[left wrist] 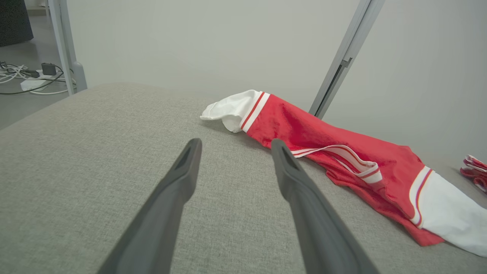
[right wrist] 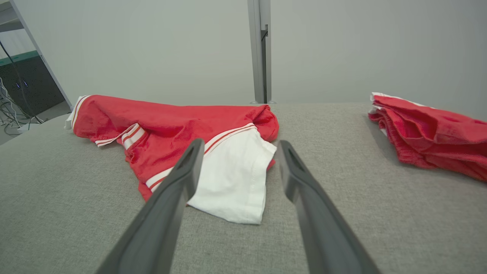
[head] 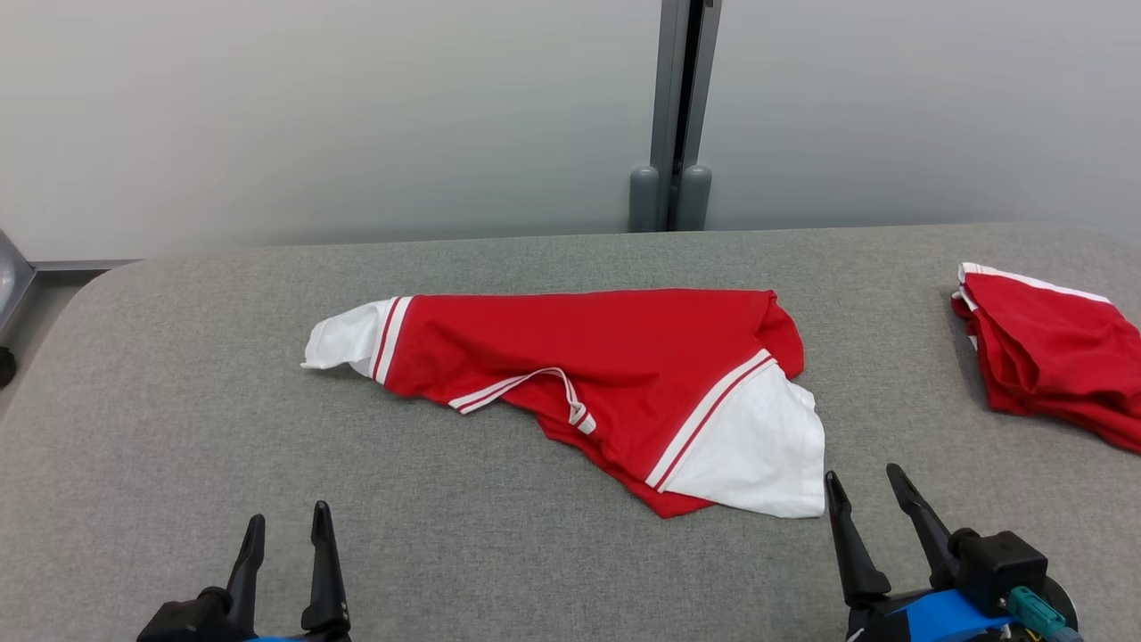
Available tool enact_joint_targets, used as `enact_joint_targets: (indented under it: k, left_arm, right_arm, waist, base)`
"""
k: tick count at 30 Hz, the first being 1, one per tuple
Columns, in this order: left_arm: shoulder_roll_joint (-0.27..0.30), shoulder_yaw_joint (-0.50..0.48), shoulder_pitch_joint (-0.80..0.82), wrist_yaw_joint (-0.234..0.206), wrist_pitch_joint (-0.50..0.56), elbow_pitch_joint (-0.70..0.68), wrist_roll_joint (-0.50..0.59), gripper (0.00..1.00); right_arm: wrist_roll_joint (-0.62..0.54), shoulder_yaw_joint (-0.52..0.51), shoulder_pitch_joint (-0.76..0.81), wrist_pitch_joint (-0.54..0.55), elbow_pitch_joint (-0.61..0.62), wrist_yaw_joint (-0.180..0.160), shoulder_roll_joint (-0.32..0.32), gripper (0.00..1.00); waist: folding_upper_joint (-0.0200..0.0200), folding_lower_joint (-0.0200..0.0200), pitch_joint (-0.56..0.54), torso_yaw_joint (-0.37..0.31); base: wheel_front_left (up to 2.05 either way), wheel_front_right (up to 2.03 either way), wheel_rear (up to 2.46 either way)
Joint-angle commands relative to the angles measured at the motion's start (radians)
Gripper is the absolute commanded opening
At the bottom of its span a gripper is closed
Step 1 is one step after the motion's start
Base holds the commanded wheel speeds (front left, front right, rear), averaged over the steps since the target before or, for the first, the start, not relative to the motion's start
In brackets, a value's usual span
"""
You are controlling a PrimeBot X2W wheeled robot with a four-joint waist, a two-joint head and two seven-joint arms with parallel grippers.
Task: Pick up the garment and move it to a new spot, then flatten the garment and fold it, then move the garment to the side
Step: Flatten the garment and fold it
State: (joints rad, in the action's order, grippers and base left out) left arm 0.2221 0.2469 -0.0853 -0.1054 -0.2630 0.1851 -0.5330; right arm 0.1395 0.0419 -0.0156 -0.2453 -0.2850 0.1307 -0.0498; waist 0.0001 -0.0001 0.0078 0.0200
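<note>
A red garment (head: 606, 366) with white sleeves and red-and-white trim lies rumpled and partly folded over itself in the middle of the grey padded table (head: 178, 428). It also appears in the left wrist view (left wrist: 342, 160) and the right wrist view (right wrist: 182, 129). My left gripper (head: 287, 522) is open near the front edge, well short of the garment's left sleeve (head: 343, 339). My right gripper (head: 863, 477) is open too, just right of the white right sleeve (head: 758, 446), touching nothing. Both pairs of fingers (left wrist: 182, 179) (right wrist: 300, 179) hold nothing.
A second red garment (head: 1052, 357) lies bunched at the table's right edge, also seen in the right wrist view (right wrist: 430, 129). A grey post (head: 677, 116) and a pale wall stand behind the table. Cables (left wrist: 26, 76) lie on the floor to the left.
</note>
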Motion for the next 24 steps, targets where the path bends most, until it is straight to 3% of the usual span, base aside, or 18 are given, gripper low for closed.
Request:
enact_joint_targets:
  k: [1, 24]
  left_arm:
    - [0.0, -0.004, -0.012, -0.001, -0.002, 0.0, 0.009, 1.0]
    - [-0.001, -0.001, 0.012, 0.008, -0.002, 0.016, 0.032, 1.0]
  right_arm:
    - [0.002, 0.003, 0.006, -0.005, -0.006, 0.0, -0.001, 1.0]
    - [-0.03, -0.035, -0.037, 0.002, -0.039, 0.0, -0.002, 1.0]
  waist:
    - [-0.0001, 0.0001, 0.001, -0.001]
    - [-0.0001, 0.0001, 0.024, 0.011]
  base:
    - [0.0, 0.0, 0.0]
    - [0.0, 0.0, 0.0]
